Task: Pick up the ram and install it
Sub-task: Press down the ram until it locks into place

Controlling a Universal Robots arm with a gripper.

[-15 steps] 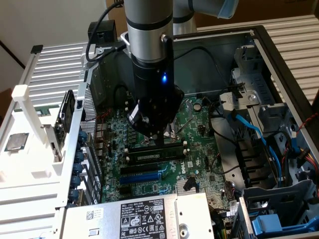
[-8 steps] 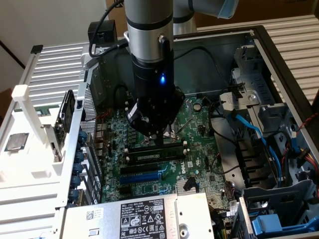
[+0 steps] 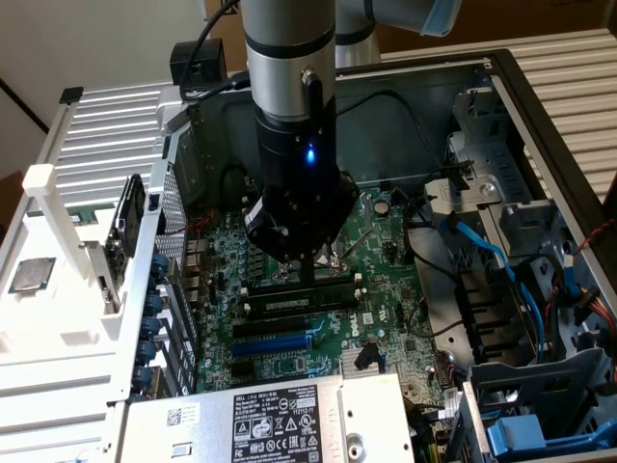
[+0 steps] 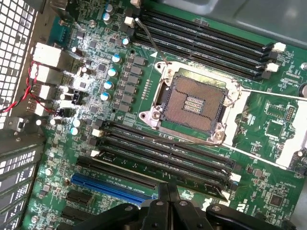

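One arm over mobo (image 3: 386,251) | fingers (image 4: 168,194) fully closed, nothing held afaict | ram (image 3: 294,302) sat in slot by blue slot (image 4: 112,187)

We can read little: the white-and-black label (image 3: 275,422) on the metal box (image 3: 376,415) at six o'clock carries small print and certification marks, none of it legible. The board (image 4: 283,129) shows tiny unreadable lettering.

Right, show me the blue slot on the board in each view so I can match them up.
Exterior view: the blue slot lies low in the middle, between the hand and the labelled silver box.
Wrist view: the blue slot sits just beside the hand.
Shared landmark: the black memory slots, running parallel to it.
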